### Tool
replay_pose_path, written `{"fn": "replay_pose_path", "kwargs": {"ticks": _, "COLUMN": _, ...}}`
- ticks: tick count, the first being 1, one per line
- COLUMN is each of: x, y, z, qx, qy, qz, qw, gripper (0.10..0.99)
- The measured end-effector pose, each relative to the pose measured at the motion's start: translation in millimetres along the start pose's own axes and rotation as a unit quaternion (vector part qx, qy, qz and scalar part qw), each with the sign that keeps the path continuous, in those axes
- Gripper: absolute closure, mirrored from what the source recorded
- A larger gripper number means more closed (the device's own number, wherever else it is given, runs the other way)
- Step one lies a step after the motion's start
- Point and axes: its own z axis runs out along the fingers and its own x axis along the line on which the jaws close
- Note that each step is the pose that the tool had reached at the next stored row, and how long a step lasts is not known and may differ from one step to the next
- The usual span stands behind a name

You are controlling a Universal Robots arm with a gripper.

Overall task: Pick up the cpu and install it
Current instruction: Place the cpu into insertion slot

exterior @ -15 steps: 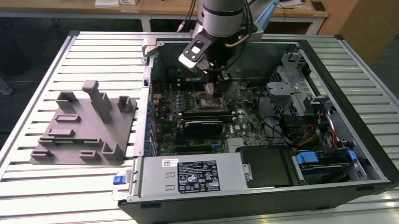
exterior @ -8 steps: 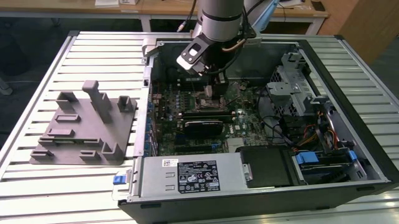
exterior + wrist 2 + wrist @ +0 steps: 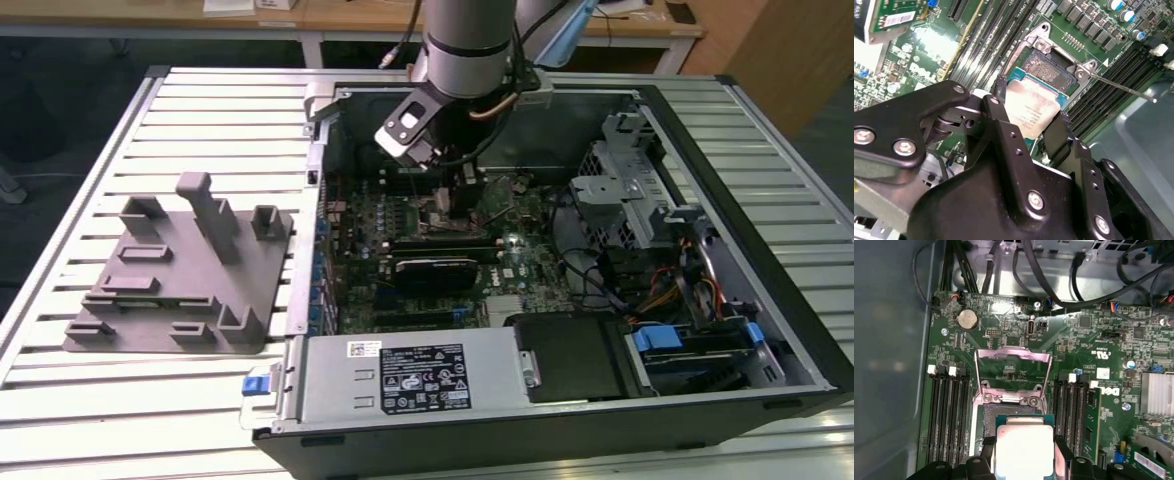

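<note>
Silvery cpu in hand half-hides socket.

No print but the motherboard's DELL logo is clear enough to spell out; it stands in these places. In the exterior view the power supply bears a black label with white lines and small signs, and a white barcode sticker near it. In the second wrist view the cpu has faint grey lines on its metal top, and a card carries a barcode strip. In the first wrist view the motherboard shows white approval marks, a blank-looking white tag and a white logo
</note>
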Motion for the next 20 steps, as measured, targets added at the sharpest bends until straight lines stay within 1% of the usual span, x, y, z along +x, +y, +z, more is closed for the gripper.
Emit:
{"fn": "replay_pose_path", "kwargs": {"ticks": 1, "x": 0.7, "y": -0.2, "z": 1.5, "qx": 0.0001, "qy": -0.0005, "qz": 0.000, "qw": 1.0000, "gripper": 0.545}}
{"fn": "replay_pose_path", "kwargs": {"ticks": 2, "x": 1.3, "y": -0.3, "z": 3.0, "qx": 0.0001, "qy": -0.0020, "qz": 0.000, "qw": 1.0000, "gripper": 0.545}}
{"fn": "replay_pose_path", "kwargs": {"ticks": 6, "x": 3.2, "y": -0.7, "z": 9.7, "qx": 0.0006, "qy": -0.0095, "qz": 0.000, "qw": 1.0000, "gripper": 0.545}}
{"fn": "replay_pose_path", "kwargs": {"ticks": 8, "x": 4.2, "y": -1.3, "z": 12.7, "qx": 0.0008, "qy": -0.0122, "qz": 0.000, "qw": 0.9999, "gripper": 0.545}}
{"fn": "replay_pose_path", "kwargs": {"ticks": 17, "x": 9.5, "y": -3.1, "z": 24.4, "qx": 0.0009, "qy": -0.0130, "qz": 0.000, "qw": 0.9999, "gripper": 0.545}}
{"fn": "replay_pose_path", "kwargs": {"ticks": 20, "x": 10.3, "y": -3.2, "z": 26.7, "qx": 0.0009, "qy": -0.0131, "qz": 0.002, "qw": 0.9999, "gripper": 0.545}}
